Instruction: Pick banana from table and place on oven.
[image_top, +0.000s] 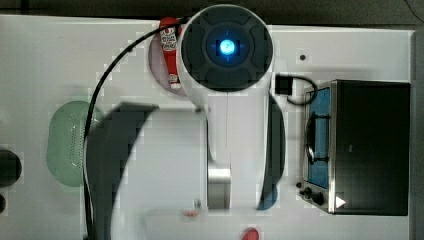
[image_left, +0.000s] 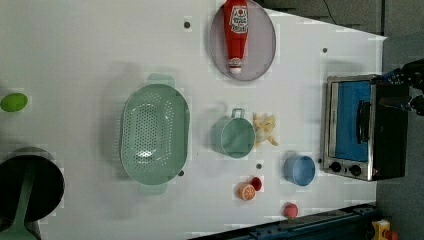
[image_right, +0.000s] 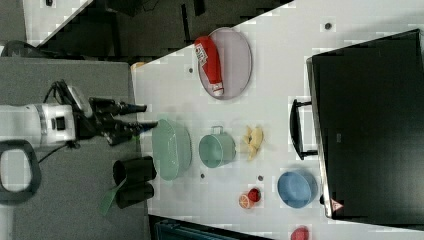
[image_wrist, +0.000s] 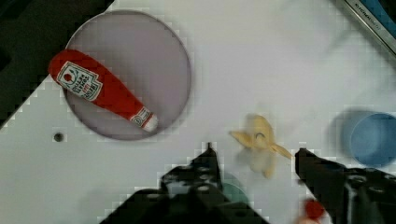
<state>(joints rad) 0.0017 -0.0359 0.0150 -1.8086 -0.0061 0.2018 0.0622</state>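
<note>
The pale yellow banana (image_wrist: 258, 137) lies with its peel flaps splayed on the white table (image_wrist: 261, 56). My gripper (image_wrist: 256, 156) hovers above it, open, one dark finger on each side of the fruit and nothing held. In the right view the gripper (image_right: 140, 116) hangs high over the scene, well apart from the banana (image_right: 254, 140). In the left view the banana (image_left: 265, 129) sits just right of a teal cup (image_left: 235, 137). The black oven (image_left: 362, 127) with its blue glass door stands at the left view's right; its flat dark top (image_top: 372, 147) is bare.
A ketchup bottle (image_left: 235, 35) lies on a grey plate (image_left: 260, 55). A green colander (image_left: 154, 134) is beside the teal cup. A blue bowl (image_left: 299, 170), an orange slice (image_left: 246, 191) and small red pieces (image_left: 290, 210) lie near the oven. The arm (image_top: 227, 100) covers the top view's middle.
</note>
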